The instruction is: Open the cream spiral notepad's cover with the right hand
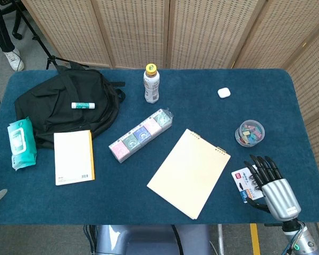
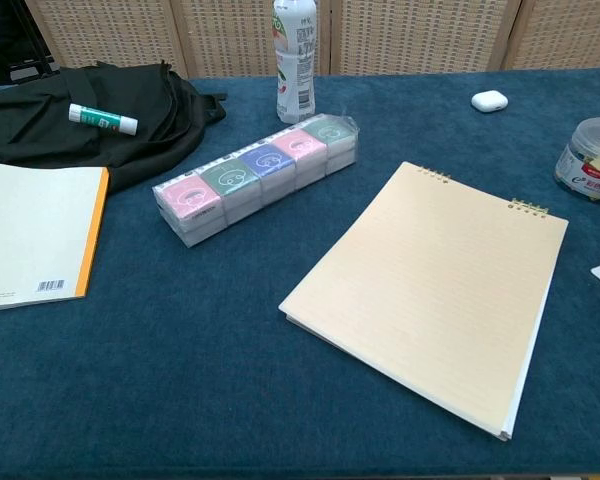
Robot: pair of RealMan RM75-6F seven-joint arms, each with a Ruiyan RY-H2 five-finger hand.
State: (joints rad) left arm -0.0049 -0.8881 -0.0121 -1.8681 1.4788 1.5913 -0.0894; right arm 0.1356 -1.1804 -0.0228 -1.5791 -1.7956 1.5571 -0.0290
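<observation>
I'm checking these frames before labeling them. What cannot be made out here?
- Left hand: in neither view.
- Right hand: head view only; its wrist is cut off by the bottom edge, and it covers part of a small card.
- Clear tub: chest view, cut off by the right edge; its contents are too small to identify.
- Bottle: chest view, cap cut off by the top edge.

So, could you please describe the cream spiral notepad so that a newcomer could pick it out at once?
On the blue table, look at the near right part, just left of the right hand. The cream spiral notepad lies flat and closed, turned at an angle. Unlike the orange-spined book on the left, it is larger and has wire binding along its far edge.
</observation>
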